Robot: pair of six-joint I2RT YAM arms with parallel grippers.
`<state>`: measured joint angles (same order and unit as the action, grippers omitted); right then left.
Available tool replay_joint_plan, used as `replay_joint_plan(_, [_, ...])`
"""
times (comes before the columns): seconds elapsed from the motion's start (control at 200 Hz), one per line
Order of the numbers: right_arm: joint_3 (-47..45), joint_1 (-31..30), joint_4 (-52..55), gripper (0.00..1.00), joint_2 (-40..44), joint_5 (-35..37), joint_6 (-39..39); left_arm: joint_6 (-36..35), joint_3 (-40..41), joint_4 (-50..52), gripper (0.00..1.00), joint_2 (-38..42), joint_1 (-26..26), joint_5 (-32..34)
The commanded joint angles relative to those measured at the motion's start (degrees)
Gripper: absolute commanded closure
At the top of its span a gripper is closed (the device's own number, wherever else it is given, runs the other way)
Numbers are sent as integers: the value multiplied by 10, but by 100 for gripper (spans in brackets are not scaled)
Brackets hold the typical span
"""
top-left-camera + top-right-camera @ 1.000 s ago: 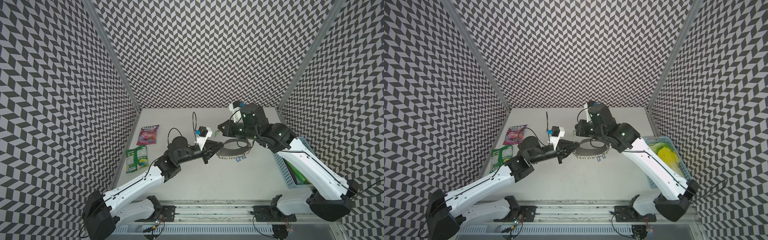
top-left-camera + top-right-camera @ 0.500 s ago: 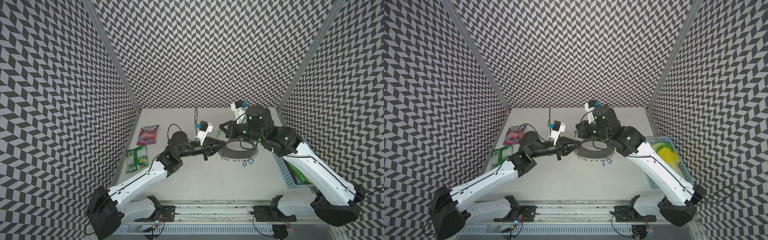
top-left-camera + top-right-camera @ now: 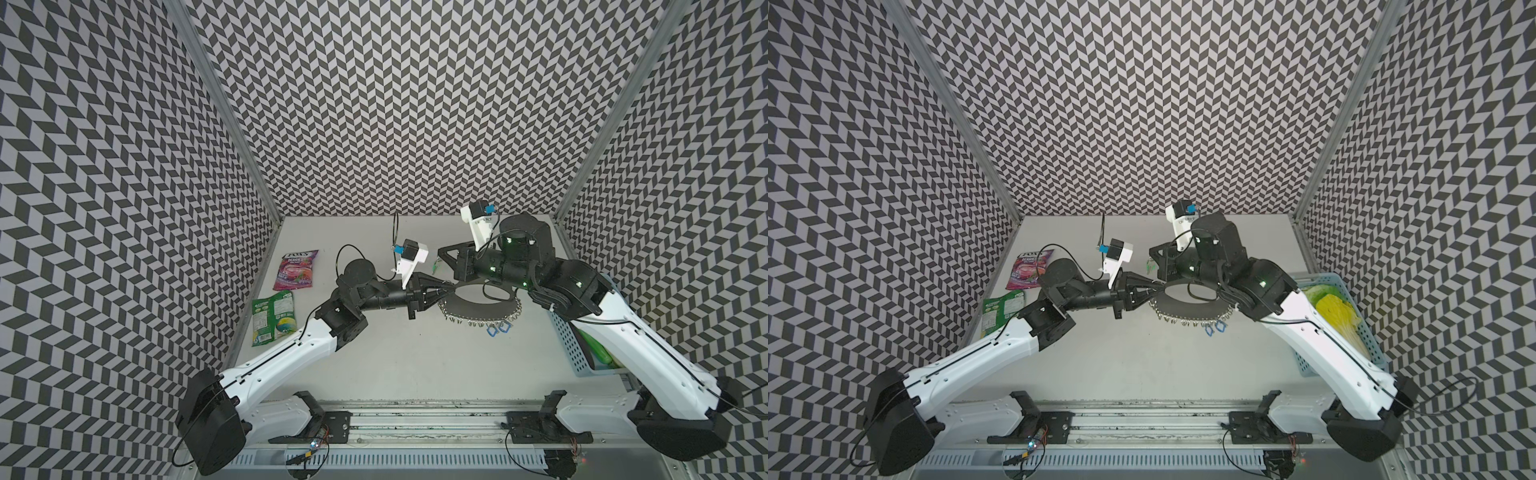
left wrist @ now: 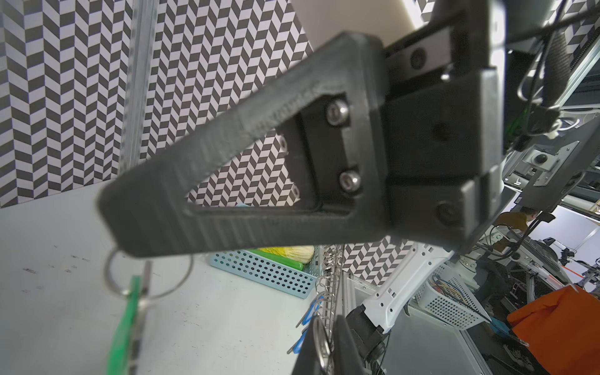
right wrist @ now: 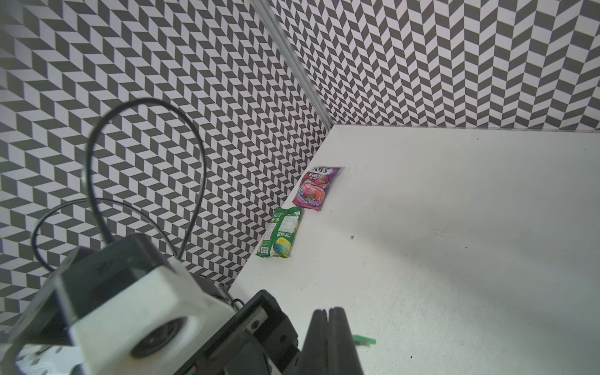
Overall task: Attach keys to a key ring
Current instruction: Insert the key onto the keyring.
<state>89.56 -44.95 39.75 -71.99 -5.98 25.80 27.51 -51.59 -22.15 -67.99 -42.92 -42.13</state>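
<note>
Left gripper (image 4: 324, 349): pinching key ring (image 3: 478, 309) at its fringed edge.
Right gripper (image 4: 112, 214): clamping keys (image 4: 125, 321), dangling below jaws.
Room: bare table (image 3: 415, 353) beneath jaws.

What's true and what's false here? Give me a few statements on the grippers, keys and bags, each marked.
1. The right gripper pinches the green key's ring. True.
2. The left gripper is wide open. False: it is shut on a wire ring of the key ring.
3. Blue tags hang from the key ring. True.
4. The snack bags lie in the basket. False: they lie on the table, far from it.
</note>
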Motion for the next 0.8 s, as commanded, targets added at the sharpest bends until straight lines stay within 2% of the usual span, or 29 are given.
replay_joint_plan(0.0, [-3,-6,-53,100,23,5,-31,-24,-21,-8,100,3,5,4])
replay_joint_plan(0.315, [-23,-17,-73,100,40,11,-43,-79,-44,23,100,-17,7,34])
replay_joint_plan(0.796, [-27,-34,-56,100,47,41,-61,-73,-53,10,100,-23,8,49])
